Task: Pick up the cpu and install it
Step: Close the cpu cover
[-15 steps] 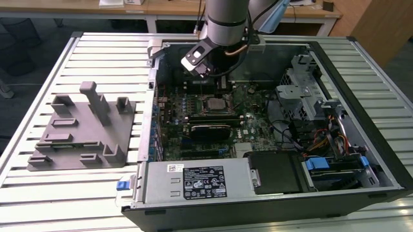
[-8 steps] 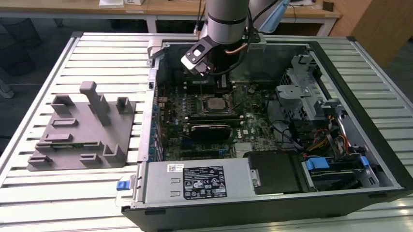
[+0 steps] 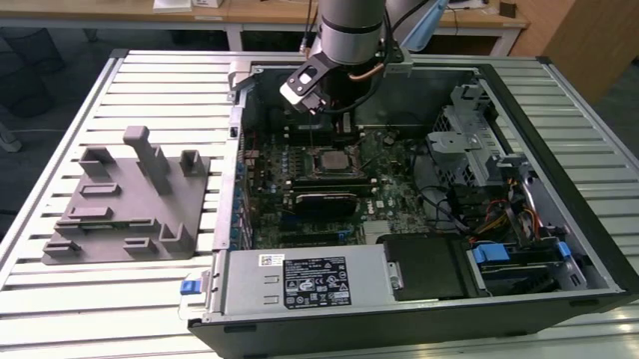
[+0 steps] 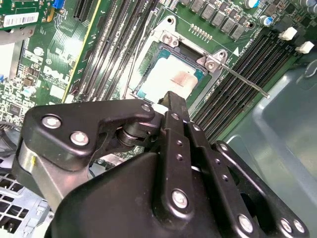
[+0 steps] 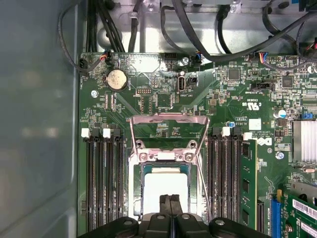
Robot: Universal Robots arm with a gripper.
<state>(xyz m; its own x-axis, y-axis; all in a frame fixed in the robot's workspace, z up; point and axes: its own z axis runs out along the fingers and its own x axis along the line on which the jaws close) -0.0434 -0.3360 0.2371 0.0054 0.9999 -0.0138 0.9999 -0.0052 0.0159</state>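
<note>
Silvery cpu within socket frame, gripper over one edge

This looks like a robotics lab or workshop: an arm hangs over an open PC case on a slatted metal surface, a grey fixture block lies beside it, and wooden desks stand behind.

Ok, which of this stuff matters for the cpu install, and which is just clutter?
Job:
cpu, lying in the socket
open socket frame
gripper, jaws shut above the cpu

Lying about:
grey fixture block
coin battery
power supply
</note>
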